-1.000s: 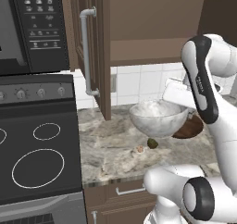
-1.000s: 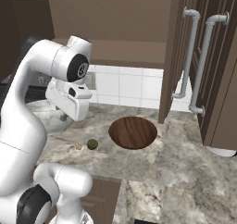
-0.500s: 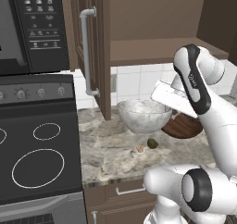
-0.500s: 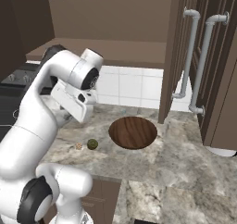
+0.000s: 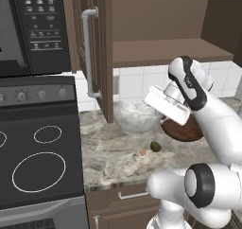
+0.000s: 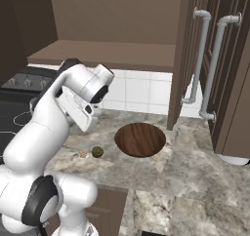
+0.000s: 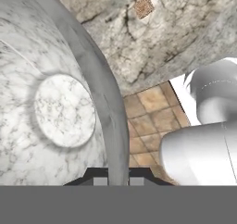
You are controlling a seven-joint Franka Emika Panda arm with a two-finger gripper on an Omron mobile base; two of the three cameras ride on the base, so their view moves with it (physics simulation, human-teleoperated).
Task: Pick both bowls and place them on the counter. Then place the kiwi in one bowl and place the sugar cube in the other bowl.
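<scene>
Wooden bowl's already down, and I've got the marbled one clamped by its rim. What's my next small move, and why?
Probably lower the marbled bowl onto bare counter left of the wooden bowl before releasing. The tool is shut on its rim, and it seems to hang just above the stone. The kiwi and sugar cube lie nearer the front edge, so keep the bowl behind them.

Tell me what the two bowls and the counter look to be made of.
Marbled bowl: likely polished stone, grey-white with veining; it could be a glazed imitation.
Wooden bowl: dark brown wood, with grain lines running across it, matte.
Counter: grey-beige marbled stone look, mottled veins, smooth. All rendered, so these are looks only.
</scene>
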